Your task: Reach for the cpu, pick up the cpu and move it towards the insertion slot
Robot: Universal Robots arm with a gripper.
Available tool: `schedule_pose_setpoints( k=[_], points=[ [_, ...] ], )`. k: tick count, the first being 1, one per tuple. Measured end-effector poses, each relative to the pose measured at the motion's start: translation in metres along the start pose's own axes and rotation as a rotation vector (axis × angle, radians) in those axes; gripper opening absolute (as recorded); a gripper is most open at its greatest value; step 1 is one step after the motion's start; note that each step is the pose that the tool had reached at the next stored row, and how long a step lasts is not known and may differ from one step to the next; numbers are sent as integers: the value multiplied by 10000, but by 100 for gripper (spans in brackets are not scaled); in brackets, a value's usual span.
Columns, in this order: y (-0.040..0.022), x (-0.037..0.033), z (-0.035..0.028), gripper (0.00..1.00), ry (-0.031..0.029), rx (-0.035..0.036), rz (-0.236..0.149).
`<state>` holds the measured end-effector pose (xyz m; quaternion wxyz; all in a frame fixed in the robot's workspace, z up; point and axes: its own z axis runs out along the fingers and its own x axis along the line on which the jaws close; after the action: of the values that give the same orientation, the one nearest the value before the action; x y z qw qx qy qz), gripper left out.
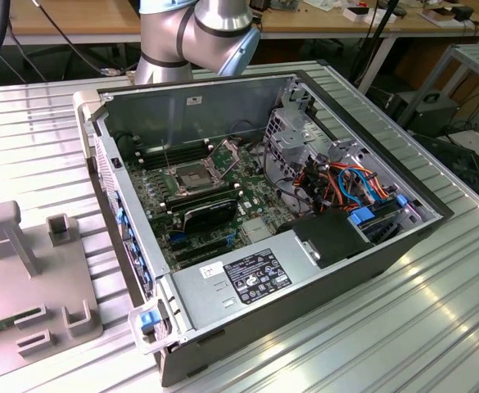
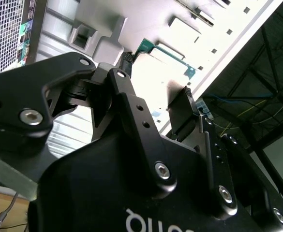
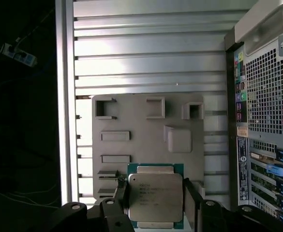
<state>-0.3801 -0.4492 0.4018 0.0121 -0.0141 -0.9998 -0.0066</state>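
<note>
Black gripper (image 2: 156,104) body sits right up against the lens in the second wrist view, with both fingers (image 2: 129,87) closed on the cpu's edges. Between the tips you can just catch a teal edge of the cpu (image 2: 148,47) held above the pale fixture (image 2: 107,38).

First wrist view is way clearer: the cpu (image 3: 155,195) is held above the grey fixture (image 3: 146,125), silvery lid up with a teal border, gripped right between the two fingers (image 3: 122,198), one on each side. The pads are touching its edges on both sides. Beyond the jaws on the fixture are a few raised blocks and recessed pockets, none in the way. Off to one side of the jaws is the back panel of the pc case (image 3: 264,121) with its mesh and ports.

Exterior view gives what the wrist cams don't: the open case (image 1: 264,205) on the ribbed table (image 1: 403,311), the slot (image 1: 188,178) on the motherboard with its frame flipped up, a black card (image 1: 210,214) just beside it, and cables and a drive cage further over. Fixture (image 1: 26,270) sits at the exterior view's left, well apart from the slot.
</note>
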Motion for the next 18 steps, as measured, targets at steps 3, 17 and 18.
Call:
schedule_pose_setpoints(
  k=[3, 17, 18],
  points=[
    [1, -38, -1, 55, 1, 1, 1],
    [6, -207, -5, 55, 0, 0, 0],
    [6, -218, -5, 55, 0, 0, 0]
  ],
)
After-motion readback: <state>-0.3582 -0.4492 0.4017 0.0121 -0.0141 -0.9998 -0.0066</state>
